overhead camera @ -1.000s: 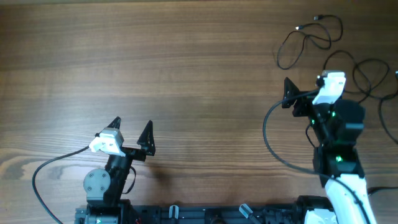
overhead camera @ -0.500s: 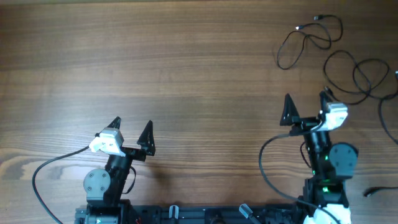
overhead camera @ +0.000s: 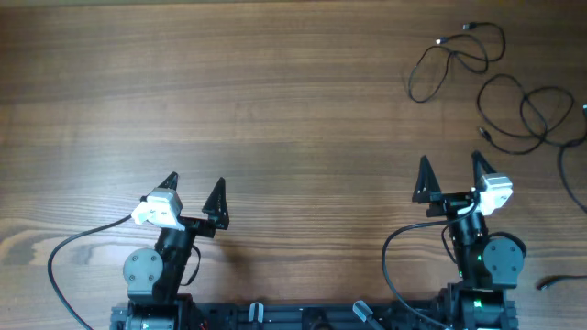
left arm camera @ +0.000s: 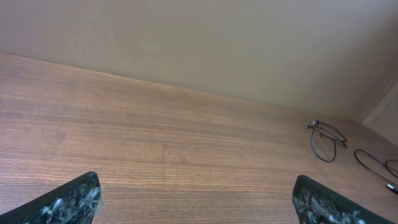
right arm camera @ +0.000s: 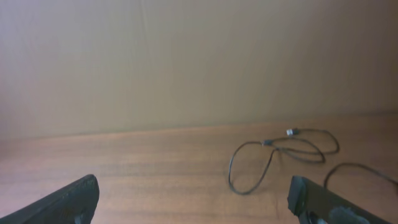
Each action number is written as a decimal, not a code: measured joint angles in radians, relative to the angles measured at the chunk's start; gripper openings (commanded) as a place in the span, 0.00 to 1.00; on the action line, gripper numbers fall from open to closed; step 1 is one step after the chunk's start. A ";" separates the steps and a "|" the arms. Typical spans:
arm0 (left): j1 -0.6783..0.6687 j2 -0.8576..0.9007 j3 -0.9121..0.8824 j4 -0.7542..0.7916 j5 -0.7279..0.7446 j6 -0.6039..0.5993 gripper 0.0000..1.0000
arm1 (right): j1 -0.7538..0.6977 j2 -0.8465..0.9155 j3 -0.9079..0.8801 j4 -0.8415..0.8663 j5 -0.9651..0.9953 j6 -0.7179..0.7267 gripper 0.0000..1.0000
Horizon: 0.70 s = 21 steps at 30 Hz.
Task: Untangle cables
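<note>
- Your thin black cables (overhead camera: 456,57) lie as separate loose loops at the far right corner of the brown wooden table (overhead camera: 275,101), seemingly free of knots.
- Your left claw (overhead camera: 194,183) and right claw (overhead camera: 450,163) are spread wide, pinching nothing, well apart from the cables, the right one still drawing back, likely because the untangling looks done.

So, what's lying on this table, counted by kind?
Grippers: 2, the left gripper and right gripper, both open.
Cables: at least 2, a far cable and a near cable; more may run off the right edge.
Total: at least 4.
</note>
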State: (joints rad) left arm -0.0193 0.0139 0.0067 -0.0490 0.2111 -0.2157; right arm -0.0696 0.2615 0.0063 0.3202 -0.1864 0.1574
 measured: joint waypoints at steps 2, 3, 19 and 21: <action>0.000 0.000 0.000 0.000 0.000 0.000 1.00 | 0.002 -0.063 0.000 -0.071 0.001 0.000 1.00; 0.000 0.000 0.000 0.000 0.000 0.000 1.00 | 0.007 -0.099 0.000 -0.109 0.001 0.000 1.00; 0.000 0.000 0.000 0.000 0.000 0.000 1.00 | 0.021 -0.241 0.000 -0.314 0.042 -0.031 1.00; 0.000 0.000 0.000 0.000 0.000 0.000 1.00 | 0.021 -0.241 0.000 -0.314 0.042 -0.035 1.00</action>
State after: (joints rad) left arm -0.0193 0.0135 0.0067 -0.0490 0.2111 -0.2157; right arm -0.0483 0.0200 0.0063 0.0063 -0.1440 0.1226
